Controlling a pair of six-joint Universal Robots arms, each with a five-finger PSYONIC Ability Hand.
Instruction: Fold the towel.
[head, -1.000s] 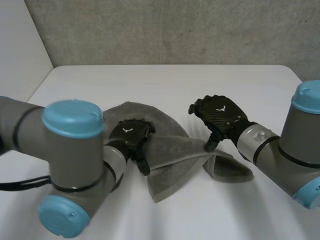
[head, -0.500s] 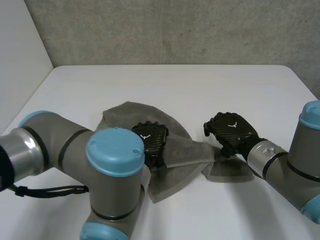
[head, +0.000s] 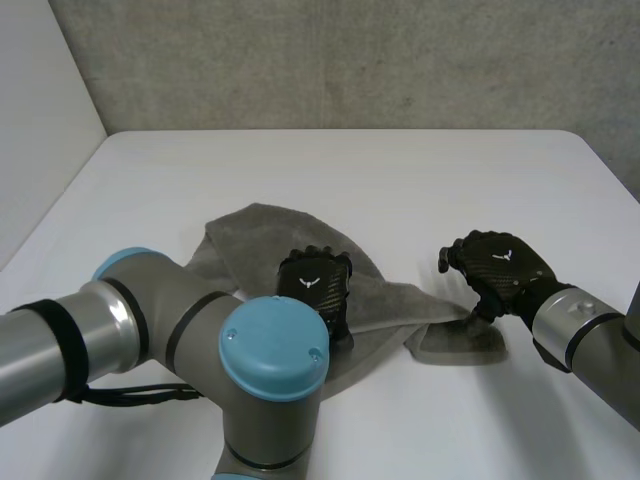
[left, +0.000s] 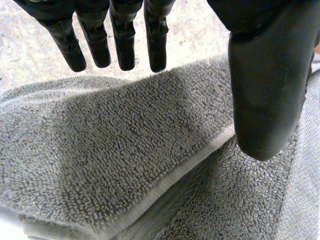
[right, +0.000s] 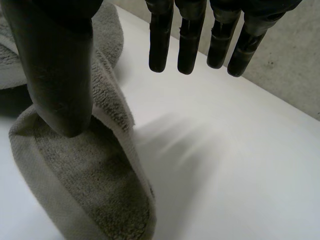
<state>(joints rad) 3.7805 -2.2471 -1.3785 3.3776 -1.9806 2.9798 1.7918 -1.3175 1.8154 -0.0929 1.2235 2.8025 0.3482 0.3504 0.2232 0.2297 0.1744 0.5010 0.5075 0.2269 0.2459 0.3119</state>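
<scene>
- On the white bench (head: 350, 170), at the near left, the left arm (head: 275, 350), grey joints with light-blue caps, stretches towards the middle.
- At its end, the black left hand (head: 318, 288) lies palm-down over the middle of the towel. In its wrist view the fingers (left: 124, 45) are straight and slightly spread. The thumb (left: 265, 100) is straight too, its tip just over the hemmed edge of a folded layer. This hand is released and grips nothing; whether the fingertips touch the cloth cannot be told.
- Beneath it, the crumpled grey terry-cloth towel (head: 255, 232) sits on the near half of the bench, about midway across. It is partly folded: a rounded bulge at the far left, with a layer running rightwards to a narrow, doubled-over end.
- At that right end is the black right hand (head: 500, 268). Its wrist view shows the thumb (right: 60, 75) pointing down above the doubled-over cloth. The straight fingers (right: 192, 40) hang over bare bench beside the towel. This hand is released too, with nothing pinched.
- From the near right edge, the right arm (head: 590, 335) comes in.
</scene>
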